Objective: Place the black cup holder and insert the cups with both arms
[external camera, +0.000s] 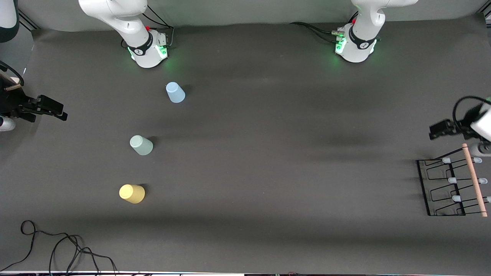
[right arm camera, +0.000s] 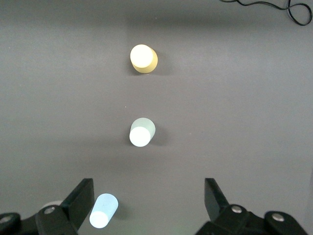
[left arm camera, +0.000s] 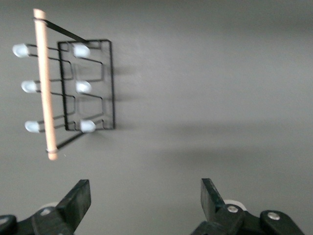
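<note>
The black cup holder [external camera: 441, 188] stands on the mat at the left arm's end, with its wooden handle [external camera: 475, 180] on top; it also shows in the left wrist view [left arm camera: 105, 83]. Three cups stand upside down in a row toward the right arm's end: light blue [external camera: 175, 92] farthest from the front camera, pale green [external camera: 141, 145] in the middle, yellow [external camera: 132, 193] nearest. The right wrist view shows the yellow [right arm camera: 143, 58], green [right arm camera: 142, 132] and blue [right arm camera: 103, 211] cups. My left gripper [external camera: 437, 130] [left arm camera: 145, 196] hangs open and empty, high beside the holder. My right gripper [external camera: 57, 113] [right arm camera: 149, 196] hangs open and empty, high up at the right arm's end.
Loose black cables [external camera: 57, 249] lie at the table's near edge toward the right arm's end, and also show in the right wrist view [right arm camera: 274, 7]. The two arm bases [external camera: 147, 50] [external camera: 355, 46] stand at the table's back edge. A dark grey mat [external camera: 268, 153] covers the table.
</note>
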Robot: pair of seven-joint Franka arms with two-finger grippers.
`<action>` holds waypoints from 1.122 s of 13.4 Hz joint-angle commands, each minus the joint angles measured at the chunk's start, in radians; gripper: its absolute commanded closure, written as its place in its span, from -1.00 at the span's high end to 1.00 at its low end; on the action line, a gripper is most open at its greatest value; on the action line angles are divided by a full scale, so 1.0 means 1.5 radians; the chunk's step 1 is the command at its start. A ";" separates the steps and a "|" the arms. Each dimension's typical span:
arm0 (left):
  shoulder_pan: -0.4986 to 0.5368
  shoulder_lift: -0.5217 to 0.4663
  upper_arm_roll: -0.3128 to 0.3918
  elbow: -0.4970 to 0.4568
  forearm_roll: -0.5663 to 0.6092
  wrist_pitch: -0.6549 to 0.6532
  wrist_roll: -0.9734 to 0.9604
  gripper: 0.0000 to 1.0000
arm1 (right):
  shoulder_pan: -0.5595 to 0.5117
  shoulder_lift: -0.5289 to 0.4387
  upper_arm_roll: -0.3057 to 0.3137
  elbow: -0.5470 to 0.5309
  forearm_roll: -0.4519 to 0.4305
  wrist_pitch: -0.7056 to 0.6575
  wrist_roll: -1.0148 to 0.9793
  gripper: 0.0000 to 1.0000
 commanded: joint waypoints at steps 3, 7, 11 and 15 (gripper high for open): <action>0.079 0.150 -0.001 0.132 -0.006 0.010 0.103 1.00 | 0.010 -0.002 -0.005 0.008 -0.006 -0.007 0.014 1.00; 0.135 0.233 -0.001 0.133 -0.004 0.131 0.163 1.00 | 0.010 -0.002 -0.005 0.008 -0.006 -0.007 0.014 1.00; 0.151 0.278 -0.002 0.129 0.002 0.212 0.171 0.94 | 0.010 -0.002 -0.005 0.008 -0.006 -0.007 0.014 1.00; 0.150 0.295 -0.002 0.127 0.002 0.212 0.171 0.15 | 0.010 -0.002 -0.005 0.008 -0.006 -0.007 0.014 1.00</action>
